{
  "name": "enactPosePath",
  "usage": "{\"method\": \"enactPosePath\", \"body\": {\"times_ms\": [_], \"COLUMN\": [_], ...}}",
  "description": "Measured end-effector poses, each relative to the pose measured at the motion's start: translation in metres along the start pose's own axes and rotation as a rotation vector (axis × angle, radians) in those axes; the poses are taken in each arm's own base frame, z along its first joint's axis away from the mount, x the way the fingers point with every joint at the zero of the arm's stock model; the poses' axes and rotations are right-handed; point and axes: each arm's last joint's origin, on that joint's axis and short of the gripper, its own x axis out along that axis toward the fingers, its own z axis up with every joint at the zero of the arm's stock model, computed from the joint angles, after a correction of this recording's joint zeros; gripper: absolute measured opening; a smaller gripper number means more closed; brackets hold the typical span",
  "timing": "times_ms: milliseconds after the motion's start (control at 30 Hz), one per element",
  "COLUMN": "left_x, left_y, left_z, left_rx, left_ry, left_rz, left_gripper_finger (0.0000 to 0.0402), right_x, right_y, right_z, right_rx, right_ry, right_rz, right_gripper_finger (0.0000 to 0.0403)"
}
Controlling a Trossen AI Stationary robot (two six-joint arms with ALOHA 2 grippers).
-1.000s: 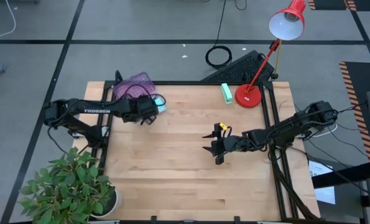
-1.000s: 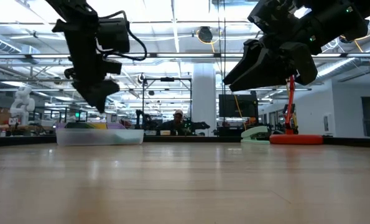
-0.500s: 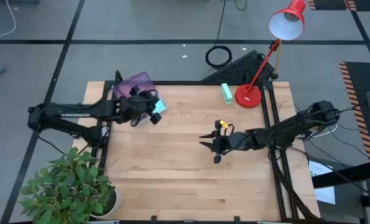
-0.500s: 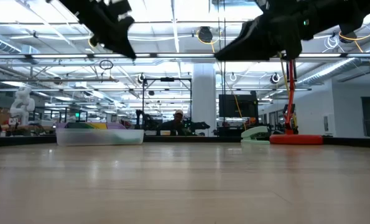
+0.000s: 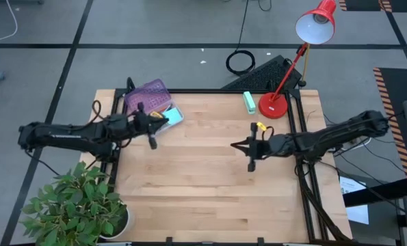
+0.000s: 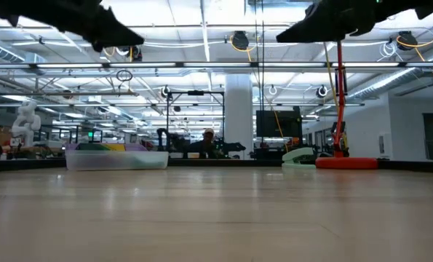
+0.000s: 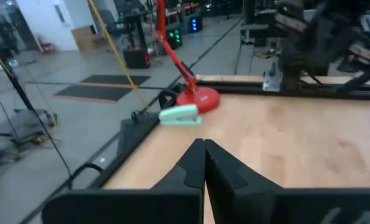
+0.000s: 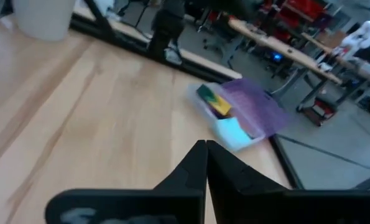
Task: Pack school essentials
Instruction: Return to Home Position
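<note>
- Hovering above table [image 5: 189, 184], left pincer [image 5: 152, 134] pressed together, near purple case [image 5: 147, 96].
- Hanging mid-table, right pincer [image 5: 247, 152] pressed together, holding nothing.

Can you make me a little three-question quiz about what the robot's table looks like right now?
1. True or false: the red desk lamp stands at the table's far right corner, beside the mint-green block.
2. In its wrist view, the left gripper has its fingers:
A) wide open
B) pressed together with nothing between them
C) closed on a pencil
3. Fill in: the light-blue sticky-note pad lies at the near edge of the clear case with the ______ lid.

Key:
1. True
2. B
3. purple
</note>
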Motion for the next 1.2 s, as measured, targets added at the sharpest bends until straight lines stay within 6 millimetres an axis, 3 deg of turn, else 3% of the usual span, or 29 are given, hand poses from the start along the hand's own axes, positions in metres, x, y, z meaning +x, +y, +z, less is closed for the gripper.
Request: {"method": "enactPosePath", "body": {"times_ms": [267, 433, 600, 867, 1200], "left_x": [-0.012, -0.014, -0.012, -0.012, -0.016], "left_y": [-0.006, -0.007, -0.007, -0.006, -0.008], "left_z": [-0.039, -0.059, -0.073, -0.073, -0.091], "left_rx": [-0.020, -0.061, -0.060, -0.039, -0.034], "left_ry": [-0.036, -0.022, 0.031, 0.024, -0.026], "left_rz": [-0.119, -0.122, -0.067, -0.047, -0.101], "left_gripper_finger": [0.0015, 0.0003, 0.0019, 0.0030, 0.0030], "right_x": [-0.022, -0.037, -0.048, -0.053, -0.058], "right_y": [-0.009, -0.011, -0.012, -0.009, -0.002], "right_z": [-0.028, -0.045, -0.063, -0.087, -0.103], "right_rx": [0.031, 0.041, 0.053, 0.110, 0.146], "right_ry": [-0.050, -0.082, -0.198, -0.250, -0.272], "right_rz": [-0.049, -0.052, -0.062, -0.014, 0.058], "right_gripper_finger": [0.0001, 0.0000, 0.0000, 0.0000, 0.0000]}}
